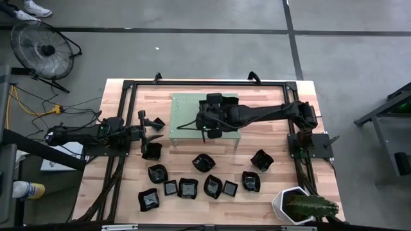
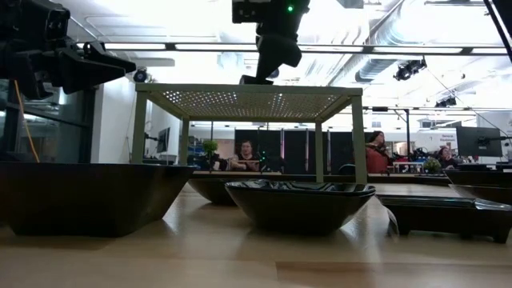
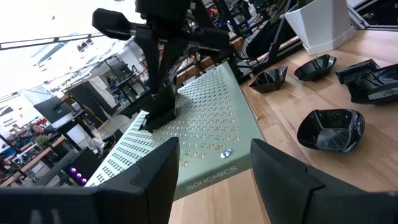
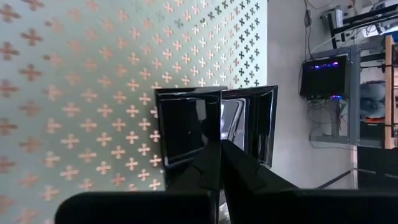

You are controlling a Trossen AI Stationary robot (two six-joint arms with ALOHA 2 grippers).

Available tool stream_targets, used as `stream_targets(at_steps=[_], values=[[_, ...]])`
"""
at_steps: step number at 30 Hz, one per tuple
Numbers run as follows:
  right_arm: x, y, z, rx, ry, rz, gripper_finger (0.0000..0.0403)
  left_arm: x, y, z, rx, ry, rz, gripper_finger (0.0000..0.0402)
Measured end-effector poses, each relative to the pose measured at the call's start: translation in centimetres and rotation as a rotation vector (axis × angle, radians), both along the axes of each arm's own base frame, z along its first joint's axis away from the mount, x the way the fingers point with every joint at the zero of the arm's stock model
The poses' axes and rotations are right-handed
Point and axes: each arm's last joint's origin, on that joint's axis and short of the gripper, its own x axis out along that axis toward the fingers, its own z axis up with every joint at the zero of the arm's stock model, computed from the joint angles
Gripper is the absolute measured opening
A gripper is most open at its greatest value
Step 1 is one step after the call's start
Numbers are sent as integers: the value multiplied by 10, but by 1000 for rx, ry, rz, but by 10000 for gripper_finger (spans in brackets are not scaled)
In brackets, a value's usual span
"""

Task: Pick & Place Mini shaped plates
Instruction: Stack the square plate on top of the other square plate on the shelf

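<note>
Several small glossy black plates (image 1: 204, 163) rest on their bases on the near half of the wooden table. One square black plate (image 4: 186, 124) sits on top of a green perforated shelf (image 1: 186, 106). My right gripper (image 4: 221, 149) hovers over the shelf and is shut on a second black plate; it also shows in the low view (image 2: 258, 78). My left gripper (image 3: 214, 180) is open at the table's left, facing the shelf and touching nothing. It is just beyond a black plate (image 1: 152, 151). My right gripper comes from above, slanting down, with its two fingers (image 4: 205, 168) shut together on the second plate's rim. Its own fingers hide exactly which part of the rim lies between them. The held plate is tilted, still above the green shelf top (image 3: 158, 118).
A white hexagonal pot with a cactus (image 1: 292, 204) stands at the near right corner. Black frame rails (image 1: 122, 115) run along the table's left and right sides. The shelf stands on thin legs (image 2: 186, 140), open underneath. People sit in the room beyond the table (image 2: 376, 152).
</note>
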Motion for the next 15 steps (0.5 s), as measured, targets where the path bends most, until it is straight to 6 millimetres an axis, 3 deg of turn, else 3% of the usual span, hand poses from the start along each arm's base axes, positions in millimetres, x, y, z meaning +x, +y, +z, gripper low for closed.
stream_targets(at_steps=[15], values=[[3, 6, -10, 16, 25, 6, 0, 0, 0, -1, 0, 7, -1, 193]])
